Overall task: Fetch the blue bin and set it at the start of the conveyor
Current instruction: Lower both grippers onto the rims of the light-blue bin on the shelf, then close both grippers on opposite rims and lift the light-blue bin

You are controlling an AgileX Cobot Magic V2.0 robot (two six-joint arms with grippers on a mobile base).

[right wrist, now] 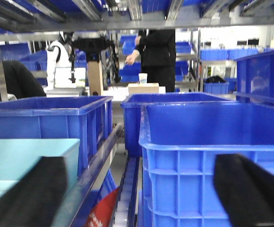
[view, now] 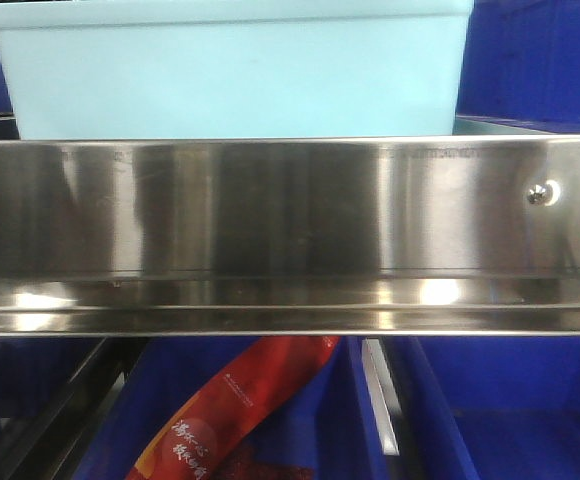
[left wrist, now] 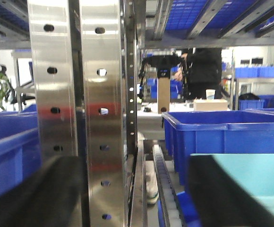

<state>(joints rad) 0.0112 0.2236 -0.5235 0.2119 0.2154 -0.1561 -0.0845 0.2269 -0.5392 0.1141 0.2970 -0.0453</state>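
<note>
**Above the steel rail (view: 270,220): blue bin (view: 230,80) not yet gripped**

Front view: bin at 12 o'clock. The left gripper (left wrist: 132,163), fingers apart, sees it at 4 o'clock; the right gripper (right wrist: 139,163), fingers likewise apart, at 8 o'clock. Probably light, stiff and smooth-walled; best taken by the thickened rim at each end.

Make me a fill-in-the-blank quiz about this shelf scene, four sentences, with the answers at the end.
1. In the front view, the blue bin sits ___ the steel rail, not below it.
2. The packet lying under the rail is coloured ___.
3. The steel upright in the left wrist view is pierced with rows of ___.
4. The jaws of the left gripper and the right gripper both stand ___.
Missing words: above; red; holes; open.
</note>
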